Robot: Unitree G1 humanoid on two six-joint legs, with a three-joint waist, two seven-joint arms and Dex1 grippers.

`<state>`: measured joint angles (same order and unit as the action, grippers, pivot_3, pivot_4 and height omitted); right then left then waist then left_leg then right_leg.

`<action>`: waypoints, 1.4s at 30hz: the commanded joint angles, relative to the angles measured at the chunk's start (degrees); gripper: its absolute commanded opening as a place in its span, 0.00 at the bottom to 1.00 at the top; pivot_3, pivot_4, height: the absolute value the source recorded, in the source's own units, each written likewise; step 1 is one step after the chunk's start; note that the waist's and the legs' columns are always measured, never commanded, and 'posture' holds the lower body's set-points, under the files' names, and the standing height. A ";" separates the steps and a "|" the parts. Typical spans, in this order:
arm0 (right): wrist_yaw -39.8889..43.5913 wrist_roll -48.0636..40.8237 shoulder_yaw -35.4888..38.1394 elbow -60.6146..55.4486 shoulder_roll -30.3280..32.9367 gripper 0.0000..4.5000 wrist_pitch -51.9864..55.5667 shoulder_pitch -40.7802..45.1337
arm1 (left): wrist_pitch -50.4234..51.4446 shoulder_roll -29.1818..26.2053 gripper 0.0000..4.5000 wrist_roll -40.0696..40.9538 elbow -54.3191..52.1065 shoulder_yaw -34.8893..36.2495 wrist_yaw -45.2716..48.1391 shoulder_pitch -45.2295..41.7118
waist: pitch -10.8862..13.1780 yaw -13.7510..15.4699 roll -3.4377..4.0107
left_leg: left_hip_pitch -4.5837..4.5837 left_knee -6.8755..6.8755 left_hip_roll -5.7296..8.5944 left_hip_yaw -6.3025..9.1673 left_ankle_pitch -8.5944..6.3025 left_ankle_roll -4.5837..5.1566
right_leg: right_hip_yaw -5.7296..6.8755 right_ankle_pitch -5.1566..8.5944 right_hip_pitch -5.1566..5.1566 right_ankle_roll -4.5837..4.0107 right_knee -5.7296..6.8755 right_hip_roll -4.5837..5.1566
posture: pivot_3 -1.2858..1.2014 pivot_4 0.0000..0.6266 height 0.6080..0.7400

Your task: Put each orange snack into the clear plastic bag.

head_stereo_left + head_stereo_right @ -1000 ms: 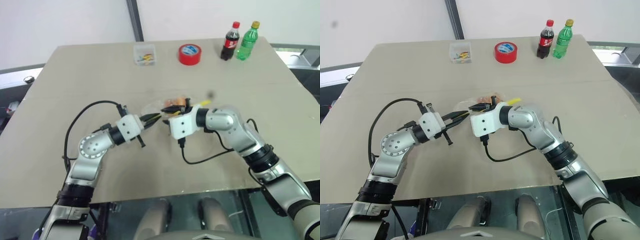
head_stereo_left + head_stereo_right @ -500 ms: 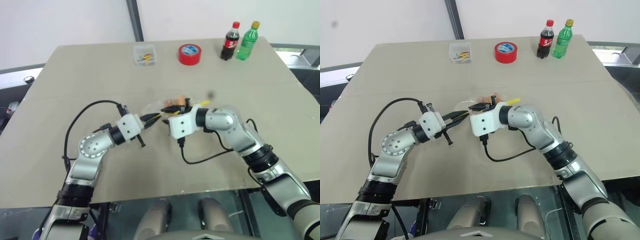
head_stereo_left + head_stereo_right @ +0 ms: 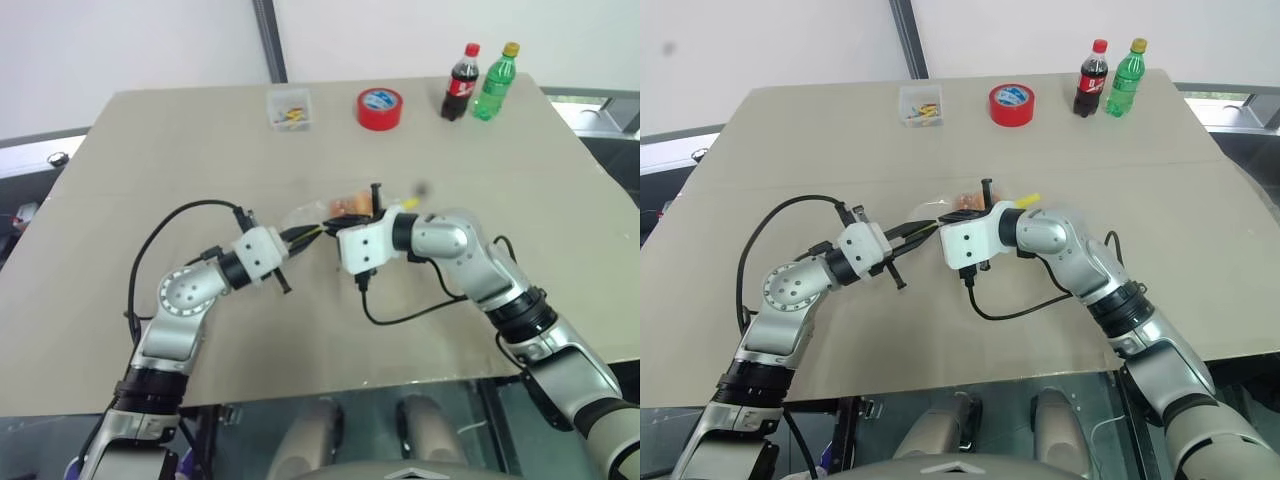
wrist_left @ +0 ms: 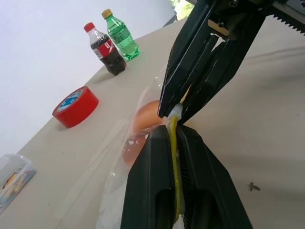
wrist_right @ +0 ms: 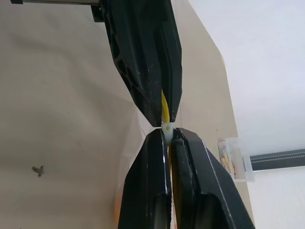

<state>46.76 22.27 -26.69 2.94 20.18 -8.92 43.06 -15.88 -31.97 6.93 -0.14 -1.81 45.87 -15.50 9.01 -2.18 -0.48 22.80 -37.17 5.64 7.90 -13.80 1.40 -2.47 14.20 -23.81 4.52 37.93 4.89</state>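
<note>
The clear plastic bag (image 4: 102,164) hangs above the middle of the table, and its yellow strip (image 4: 174,162) is pinched from both sides. My left gripper (image 4: 171,128) is shut on the strip. My right gripper (image 5: 167,134) meets it tip to tip and is shut on the same strip. Two orange snacks sit inside the bag just beyond the fingertips, one (image 4: 148,109) above the other (image 4: 133,150). From the head views, the bag (image 3: 303,213) and an orange snack (image 3: 349,205) show between the two wrists.
Along the table's far edge stand a small clear box of coloured bits (image 3: 290,108), a red tape roll (image 3: 380,108), a cola bottle (image 3: 461,82) and a green bottle (image 3: 496,82). A small dark speck (image 3: 423,187) lies on the tabletop nearer me than the bag.
My right gripper's fingers have closed onto the bag's yellow strip. Both arms have stayed in place, and the left gripper keeps its hold.
</note>
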 commanded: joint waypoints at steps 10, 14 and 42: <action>-7.21 1.43 10.12 -0.16 10.46 0.02 9.71 -3.10 | -0.69 -0.81 0.00 4.00 -1.17 6.82 -3.91 -1.29 | 0.00 0.26 0.00 | 0.00 0.00 0.01 -0.01 0.00 0.00 | 0.00 0.00 0.00 0.00 -0.01 0.01 | 0.52 0.24 1.00; -7.85 1.30 11.23 -0.24 12.81 0.02 10.97 -3.62 | -1.56 -0.78 0.00 3.88 1.05 7.13 -3.79 -2.08 | 0.00 0.08 0.00 | 0.00 0.02 0.00 -0.03 0.00 0.00 | -0.02 0.00 0.00 0.00 -0.02 0.01 | 0.52 0.24 1.00; 0.85 -10.79 21.13 -21.64 27.61 0.16 21.37 -18.18 | -3.72 -0.56 0.17 0.48 12.33 -1.28 4.77 -12.23 | 0.03 -0.22 -0.05 | 1.04 -0.22 0.02 -0.08 0.01 0.01 | -0.05 -0.01 -1.06 0.01 0.17 0.06 | 0.52 0.24 1.00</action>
<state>47.60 12.58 -9.63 -16.10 46.75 10.91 25.27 -21.53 -30.74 6.47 16.59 -4.70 50.53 -28.49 9.04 -2.40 -0.52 23.74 -37.45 5.65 7.80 -13.79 1.41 -2.52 14.19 -24.79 4.53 38.19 4.95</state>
